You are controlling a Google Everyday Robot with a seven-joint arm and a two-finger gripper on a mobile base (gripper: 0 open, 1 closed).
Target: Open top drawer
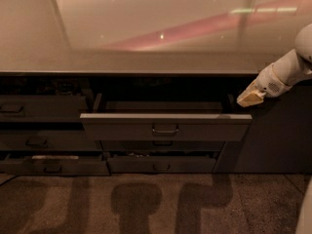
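Glossy counter [146, 57], lower drawers [161, 165] — top drawer [165, 126] out, hand [248, 98] by right end

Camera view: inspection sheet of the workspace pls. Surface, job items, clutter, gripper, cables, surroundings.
Surface: countertop glossy, shows light reflections.
Job's things: top drawer pulled out, interior dim; handle at centre of its front, untouched.
Clutter: pale strip in the lower left drawer, unclear what.
Grippers: gripper at the top drawer's right end, above its front, away from the handle; contact unclear.
Cables: nothing seen.
Surroundings: left drawers and lower drawers, some ajar; speckled floor with shadows.
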